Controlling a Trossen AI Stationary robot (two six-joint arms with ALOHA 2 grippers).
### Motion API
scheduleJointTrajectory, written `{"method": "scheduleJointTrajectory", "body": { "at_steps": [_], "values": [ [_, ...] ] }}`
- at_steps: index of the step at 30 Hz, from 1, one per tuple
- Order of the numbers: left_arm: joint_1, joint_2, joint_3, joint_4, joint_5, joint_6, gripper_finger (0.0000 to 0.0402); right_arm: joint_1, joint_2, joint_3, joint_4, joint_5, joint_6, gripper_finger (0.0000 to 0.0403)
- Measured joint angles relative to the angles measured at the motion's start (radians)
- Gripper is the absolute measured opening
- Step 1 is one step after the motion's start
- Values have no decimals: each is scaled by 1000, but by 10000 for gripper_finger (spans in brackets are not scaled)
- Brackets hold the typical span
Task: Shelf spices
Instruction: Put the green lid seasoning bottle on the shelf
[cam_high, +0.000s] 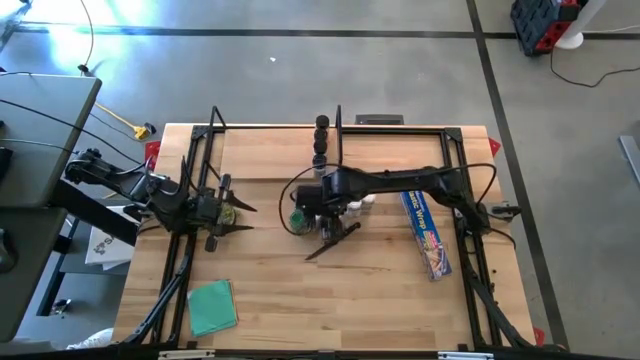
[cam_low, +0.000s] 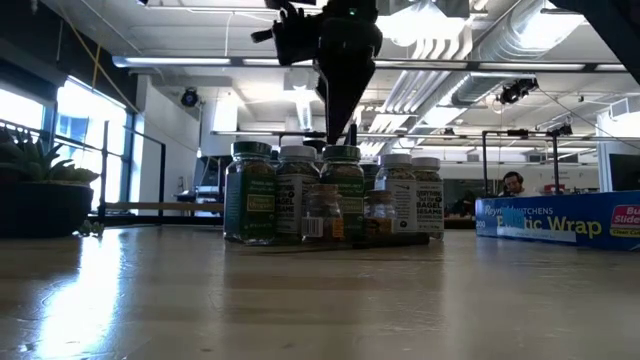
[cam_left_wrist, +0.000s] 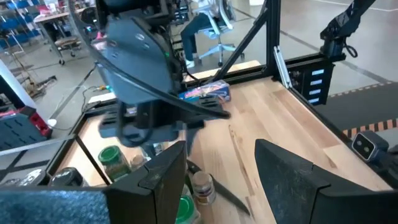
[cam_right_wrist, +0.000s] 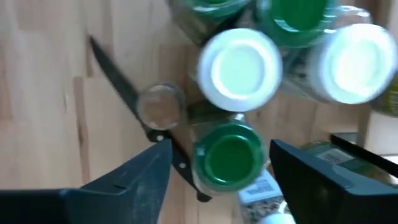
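Note:
Several spice jars (cam_low: 343, 195) with green or white caps stand in a cluster on the table's middle. My right gripper (cam_right_wrist: 221, 146) points straight down over them, open. Its fingers stand on either side of a green-capped jar (cam_right_wrist: 230, 155), just above the cap and apart from it in the low view. A small clear-capped jar (cam_right_wrist: 158, 106) stands beside that jar. My left gripper (cam_left_wrist: 221, 155) hovers open near the table's left edge, pointing toward the cluster with nothing held between its fingers. The shelf (cam_high: 270, 155) runs along the far side, with dark-capped jars (cam_high: 321, 140) on it.
A dark-handled knife (cam_right_wrist: 118, 87) lies by the cluster on its near side. A long blue wrap box (cam_high: 427, 232) lies to the right of the jars. A green cloth (cam_high: 212, 305) lies near the front left. Black frame rails (cam_high: 190, 180) run along both table sides.

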Motion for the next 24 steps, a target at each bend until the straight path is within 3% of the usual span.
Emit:
{"method": "scheduleJointTrajectory", "body": {
  "at_steps": [5,10,19,24],
  "values": [
    [0,0,0,-14,-1,-3,188,0,23,0,-21,-3,-29,317],
    [1,0,0,-15,-1,-3,188,-4,40,-27,-30,17,-73,326],
    [1,0,0,-30,-27,-2,188,-13,40,-100,49,20,-103,299],
    [1,0,0,-30,-36,-1,188,-9,40,-100,58,32,-160,252]
  ]
}}
